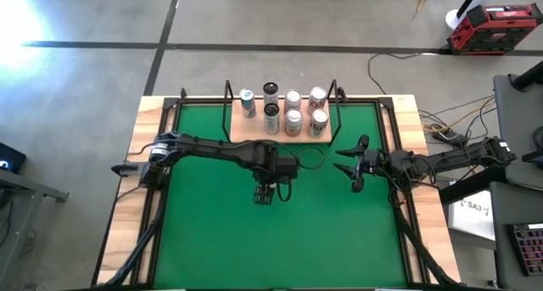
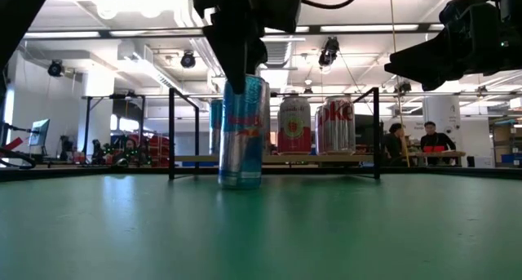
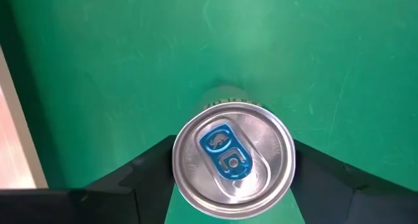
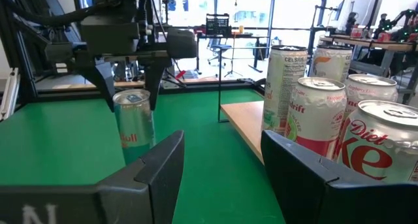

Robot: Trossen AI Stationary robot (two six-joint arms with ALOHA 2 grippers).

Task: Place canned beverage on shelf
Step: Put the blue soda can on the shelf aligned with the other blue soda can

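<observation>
Blue-and-silver, the can [image 2: 242, 133] stands upright on the green mat [image 1: 212, 232], off the shelf [image 1: 242, 130] and a little in front of its near long edge. It is not yet on the light-wood board, so as I judge it the placing has not been done.

It stands upright because that is how it has to go onto the shelf. I have come at it from straight above, pull tab facing me, so that I can lift it clear over the shelf's black rod and set it down flat.

My left claw [image 2: 242, 84] sits around the can's top, one jaw on each side of the rim, on the mat side of the shelf. From above, both jaws lie right against the rim. Whether they press it or only brush it I cannot tell, so I will not call it a firm hold.

On the shelf itself the other cans [image 1: 293, 109] stand in rows. Bare wood shows at the end of the board nearest my shoulder and along its front edge, and that is where I would expect room for this one.

My right claw [image 1: 352, 168] waits off the shelf's other end, over the mat, with its jaws apart and nothing in them.
</observation>
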